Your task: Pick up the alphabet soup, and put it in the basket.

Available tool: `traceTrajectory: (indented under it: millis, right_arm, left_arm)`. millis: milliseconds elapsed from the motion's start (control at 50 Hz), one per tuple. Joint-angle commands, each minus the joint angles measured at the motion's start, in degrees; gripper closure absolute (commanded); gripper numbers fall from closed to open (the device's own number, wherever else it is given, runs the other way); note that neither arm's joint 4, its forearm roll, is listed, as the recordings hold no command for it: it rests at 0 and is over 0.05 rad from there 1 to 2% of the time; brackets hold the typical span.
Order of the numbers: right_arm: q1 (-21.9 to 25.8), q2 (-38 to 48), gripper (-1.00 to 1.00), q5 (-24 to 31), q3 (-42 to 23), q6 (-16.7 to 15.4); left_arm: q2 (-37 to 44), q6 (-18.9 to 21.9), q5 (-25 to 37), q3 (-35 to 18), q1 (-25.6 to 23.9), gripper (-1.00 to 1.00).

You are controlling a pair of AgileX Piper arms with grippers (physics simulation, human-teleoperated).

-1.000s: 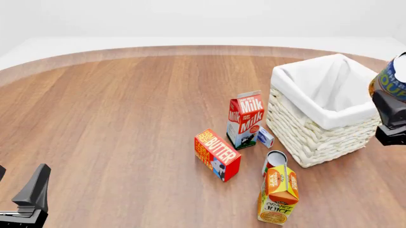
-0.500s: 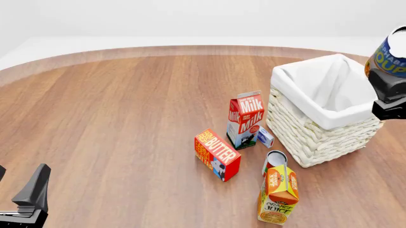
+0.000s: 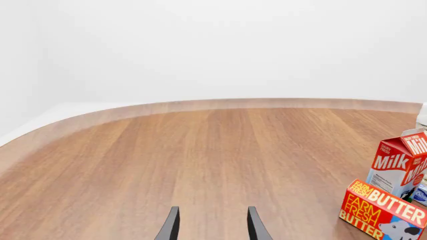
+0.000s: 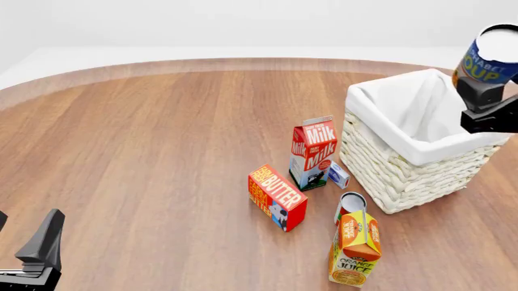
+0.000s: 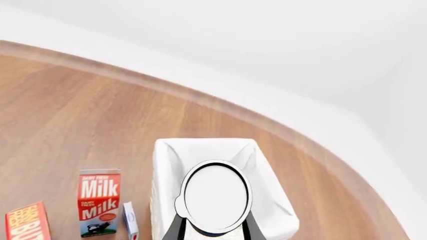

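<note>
Since the earlier frames the right gripper [image 4: 486,100] has carried the alphabet soup [image 4: 486,55] upward and inward, from beyond the basket's right edge to a position above its right rim. Landmark: the basket [image 4: 409,159], square, white wicker, cloth liner folded over its rim, standing on the wooden table [image 4: 162,151]. Nearest the arms' side, well away from the basket at the lower left, the left gripper [image 4: 36,251] rests low with its fingers [image 3: 171,226] spread apart and nothing between them. Just in front of the basket's near corner stands an orange juice carton [image 4: 355,247], with a small red-labelled can [image 4: 350,206] touching or just behind it, closer to the basket. Left of the basket lies a butter box [image 4: 277,197]; nearer the basket's left wall stands a milk carton [image 4: 312,153], a small blue-and-white box [image 4: 338,174] between it and the wicker. Farthest, the right gripper is closed on the soup can, held tilted, clear of the liner; in the right wrist view the can's white top [image 5: 216,197] lies over the basket's interior.
</note>
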Motion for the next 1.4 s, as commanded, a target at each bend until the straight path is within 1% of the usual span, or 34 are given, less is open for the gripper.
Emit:
traceTrajectory:
  millis: [20, 340, 420, 560, 800, 920, 1180, 1400]
  right_arm:
    - [-0.8, 3.8, 1.0, 0.2, -3.1, 2.5]
    - [-2.4, 8.2, 1.0, 1.1, -6.5, 2.8]
    - [-2.8, 9.2, 1.0, 1.2, -7.1, 3.4]
    - [-3.4, 10.9, 1.0, 1.6, -8.4, 3.2]
    - [-5.1, 15.1, 1.0, 0.1, -8.2, 3.2]
    - [-5.6, 17.0, 1.0, 0.1, -9.5, 3.0]
    - [-5.9, 19.5, 1.0, 0.5, -10.8, 2.7]
    - [-4.8, 22.4, 1.0, 2.3, -12.1, 1.7]
  left_arm:
    - [0.0, 0.0, 0.0, 0.0, 0.0, -1.0]
    - [0.0, 0.0, 0.0, 0.0, 0.0, -1.0]
    - [0.0, 0.0, 0.0, 0.0, 0.0, -1.0]
    - [0.0, 0.0, 0.0, 0.0, 0.0, -1.0]
    - [0.0, 0.0, 0.0, 0.0, 0.0, -1.0]
    - [0.0, 0.0, 0.0, 0.0, 0.0, -1.0]
    - [0.0, 0.0, 0.0, 0.0, 0.0, -1.0]
    - [0.0, 0.0, 0.0, 0.0, 0.0, -1.0]
